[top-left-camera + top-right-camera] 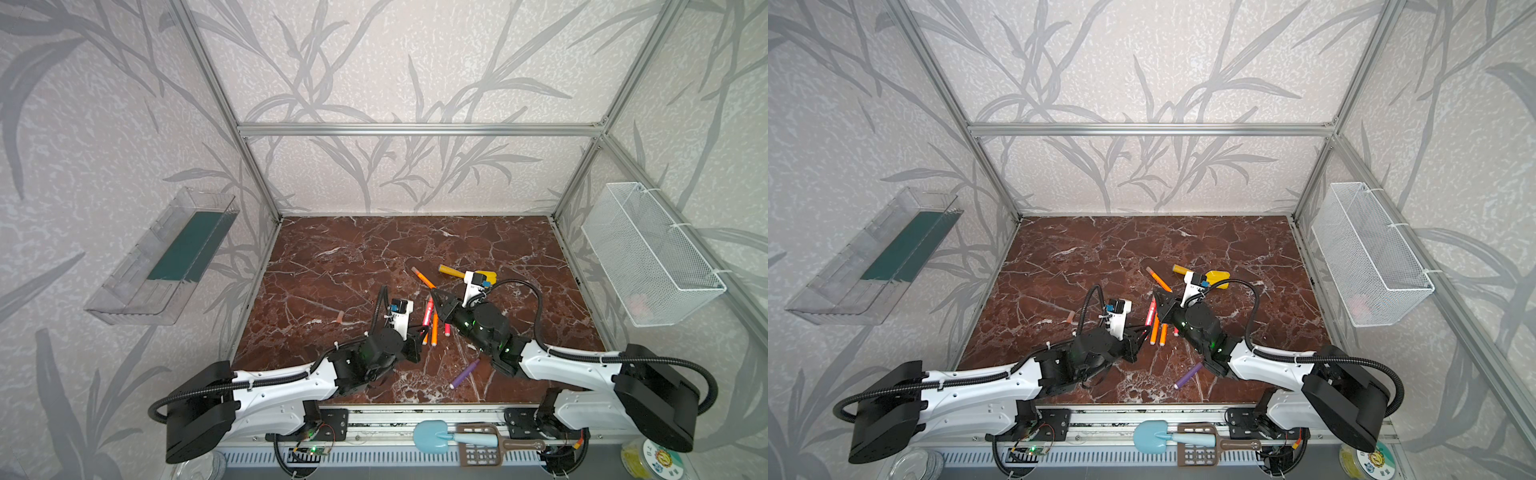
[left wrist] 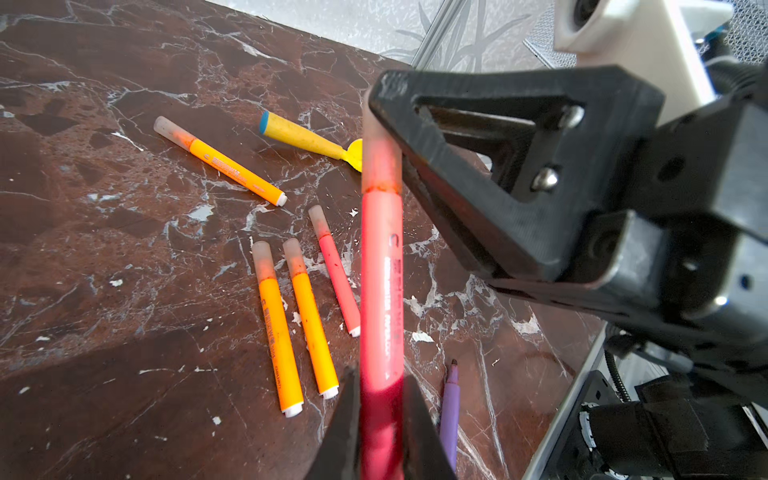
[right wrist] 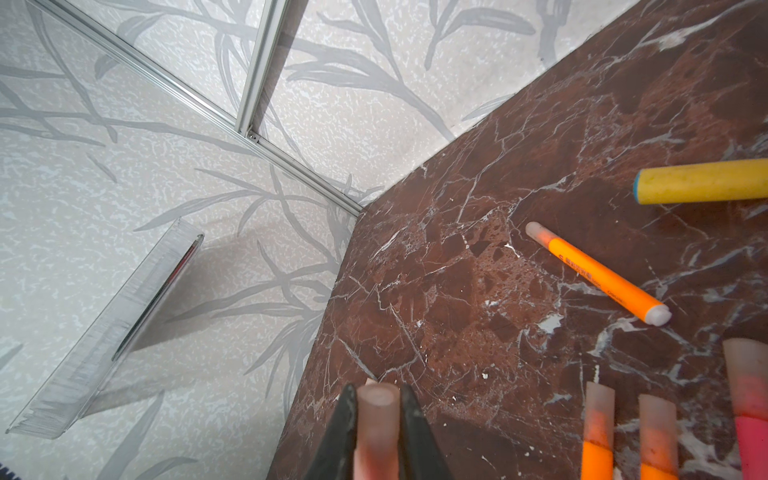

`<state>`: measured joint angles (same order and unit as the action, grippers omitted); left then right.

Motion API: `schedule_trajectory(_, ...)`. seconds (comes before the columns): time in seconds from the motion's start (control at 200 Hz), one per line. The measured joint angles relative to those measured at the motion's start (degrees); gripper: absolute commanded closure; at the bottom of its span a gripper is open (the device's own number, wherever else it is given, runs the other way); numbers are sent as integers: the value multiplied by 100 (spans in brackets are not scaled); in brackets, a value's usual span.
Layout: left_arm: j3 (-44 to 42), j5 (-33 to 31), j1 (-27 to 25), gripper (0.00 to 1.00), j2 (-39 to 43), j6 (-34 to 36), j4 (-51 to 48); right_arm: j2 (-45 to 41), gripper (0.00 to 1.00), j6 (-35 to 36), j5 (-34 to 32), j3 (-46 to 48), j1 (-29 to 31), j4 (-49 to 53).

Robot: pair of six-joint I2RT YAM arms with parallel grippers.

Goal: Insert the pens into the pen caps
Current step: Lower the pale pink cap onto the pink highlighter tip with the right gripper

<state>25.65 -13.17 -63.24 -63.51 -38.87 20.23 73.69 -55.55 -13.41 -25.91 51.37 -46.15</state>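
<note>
Upper half of the tabletop [image 1: 353,249] in both top views: wide open, plenty of room. Left side too, only a loose cap [image 1: 340,317]. Centre's jammed: left gripper [image 1: 424,329] & right gripper [image 1: 434,296] tip to tip, red-pink pen [image 1: 427,313] and its end cap [image 3: 376,415] clamped betw. them, capped pens [image 1: 434,332] lying beneath. Yellow scoop [image 1: 451,272] blocks upper right of centre; purple pen [image 1: 464,373] lies lower centre betw. the arms.

On the brown marble tabletop [image 1: 332,257], 2 orange capped marker pens [image 2: 276,328] lie side by side, a red-pink capped pen [image 2: 336,270] just right of them. Above them a second red-pink pen [image 2: 380,270] spans between left gripper [image 2: 380,374] and right gripper [image 3: 377,390]. A third orange pen [image 1: 424,277] lies behind, the yellow plastic toy scoop [image 1: 449,270] just right of it. The purple pen [image 1: 465,373] lies in front, a loose translucent cap [image 1: 340,318] well left.
</note>
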Motion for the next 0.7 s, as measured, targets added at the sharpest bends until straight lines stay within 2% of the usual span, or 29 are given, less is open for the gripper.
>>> schedule_trajectory(0.125, -4, -52, 70, 100, 24, -22, 72, 127, 58, -39, 153, -13, 55, -9)
schedule_trajectory(0.185, -4, -68, 87, 100, 44, -17, 120, 166, 52, -44, 212, -13, 72, 17)
schedule_trajectory(0.48, -4, -20, 107, 100, 199, 98, 120, -129, 47, 74, 157, -33, 87, 424)
schedule_trajectory(0.7, -4, 85, 107, 100, 229, 225, 118, -157, 49, 212, 181, -243, 87, 675)
